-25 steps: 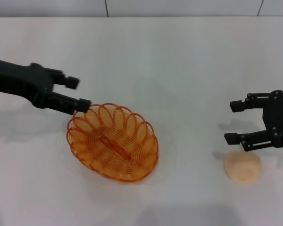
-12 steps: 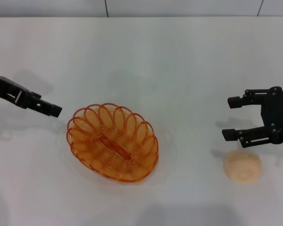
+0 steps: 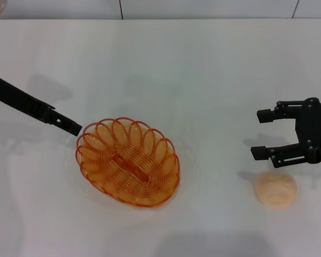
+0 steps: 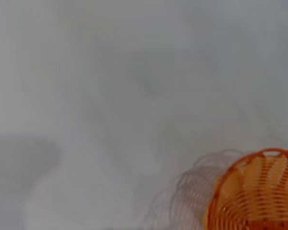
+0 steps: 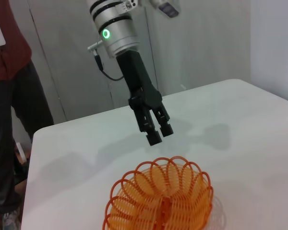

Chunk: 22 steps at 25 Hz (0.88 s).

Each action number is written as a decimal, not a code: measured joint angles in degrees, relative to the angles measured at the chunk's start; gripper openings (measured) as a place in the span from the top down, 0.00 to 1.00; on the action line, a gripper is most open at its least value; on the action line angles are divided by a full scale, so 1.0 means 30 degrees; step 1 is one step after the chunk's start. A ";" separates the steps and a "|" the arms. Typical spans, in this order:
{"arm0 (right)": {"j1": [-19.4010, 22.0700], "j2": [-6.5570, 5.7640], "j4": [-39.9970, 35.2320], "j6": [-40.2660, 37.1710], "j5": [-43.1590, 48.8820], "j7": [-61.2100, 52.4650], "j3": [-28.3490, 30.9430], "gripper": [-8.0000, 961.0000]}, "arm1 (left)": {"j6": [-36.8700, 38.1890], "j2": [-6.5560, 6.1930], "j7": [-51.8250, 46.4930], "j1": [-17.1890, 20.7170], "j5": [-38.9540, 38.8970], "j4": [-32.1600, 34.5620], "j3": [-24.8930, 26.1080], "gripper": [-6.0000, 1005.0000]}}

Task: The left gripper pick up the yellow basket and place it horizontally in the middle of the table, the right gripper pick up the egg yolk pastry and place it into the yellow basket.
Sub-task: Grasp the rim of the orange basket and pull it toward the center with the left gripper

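The yellow basket (image 3: 127, 161) lies open side up on the white table (image 3: 203, 69), left of centre. It also shows in the left wrist view (image 4: 259, 191) and the right wrist view (image 5: 161, 201). My left gripper (image 3: 72, 127) hangs just off the basket's far-left rim, above the table and apart from it. In the right wrist view the left gripper (image 5: 159, 134) has its fingers apart and holds nothing. My right gripper (image 3: 262, 134) is open and empty, just behind the egg yolk pastry (image 3: 275, 189), which lies on the table at the front right.
A person in a dark red top (image 5: 5, 72) stands beyond the table's front edge, near its left corner. The table's back edge meets a grey wall (image 3: 203, 8).
The left gripper stayed open and moved down near the basket's rim. The right gripper edged slightly left. The basket and pastry stayed put.
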State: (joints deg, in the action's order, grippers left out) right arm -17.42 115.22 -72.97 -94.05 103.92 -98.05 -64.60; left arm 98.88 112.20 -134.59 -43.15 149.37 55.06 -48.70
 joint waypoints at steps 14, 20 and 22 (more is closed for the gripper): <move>0.0021 -0.0028 -0.0073 -0.0088 0.0000 -0.0013 -0.0001 0.14 | -0.0682 0.0697 -0.1083 -0.2121 0.1851 -0.2194 -0.0807 0.21; 0.0070 -0.0029 -0.0071 -0.0182 0.0003 0.0045 -0.0027 0.14 | -0.1453 0.0795 -0.1661 -0.2370 0.1982 -0.3064 -0.2395 0.22; 0.0077 -0.0029 -0.0034 -0.0220 0.0005 0.0059 -0.0029 0.14 | -0.1697 0.0889 -0.1676 -0.2399 0.2126 -0.3173 -0.2487 0.22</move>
State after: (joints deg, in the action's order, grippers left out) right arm -17.18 115.13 -73.07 -94.71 103.94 -97.87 -64.68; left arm 93.79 114.86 -139.62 -50.34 155.75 45.54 -56.16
